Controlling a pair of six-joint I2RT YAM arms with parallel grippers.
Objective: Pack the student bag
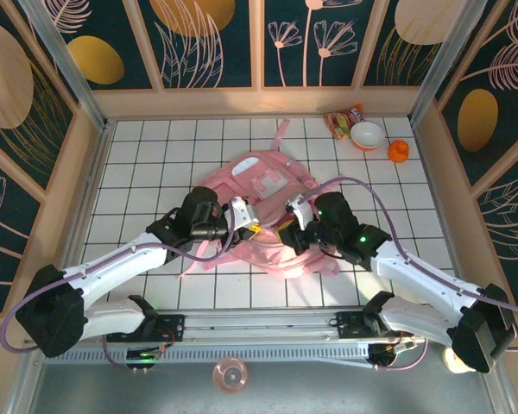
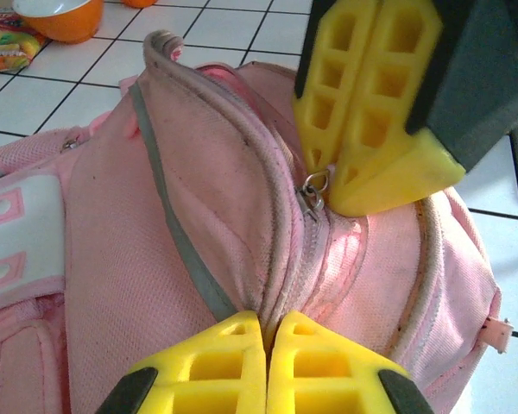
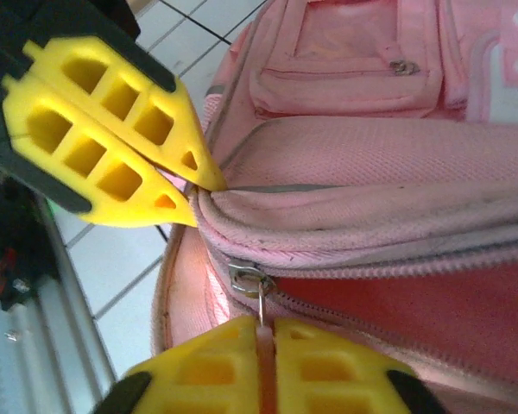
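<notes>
Packing has not visibly begun. The large soft pink fabric student bag [image 1: 259,177] lies in the middle of the white tiled worktop [image 1: 138,172], just beyond the two arms, front pockets facing up. Its main zip looks partly open: in the right wrist view the teeth run apart away from the metal slider, which sits at one end of the track. Well apart from the bag, at the far right, a crinkled red and yellow snack packet [image 1: 344,119], a white-lined orange bowl [image 1: 367,135] and a small orange object [image 1: 399,153] lie out on the tiles. Nothing can be seen inside the bag.

By my reading, the step in hand is opening the main compartment. The left pincer [image 1: 250,226] is clamped tight on the bag's piped edge seam at its near side, bracing the fabric. The right pincer [image 3: 268,371] is closed on the small zip pull [image 3: 261,306], which sits between its yellow fingers. What is left is the rest of the unzipping, loading the items and closing up.

The bag's long axis runs roughly near to far, leaning a little rightward at its near end. A thin strap loop trails from the far end and loose straps from the near end. Which end is the top I cannot tell for certain.
</notes>
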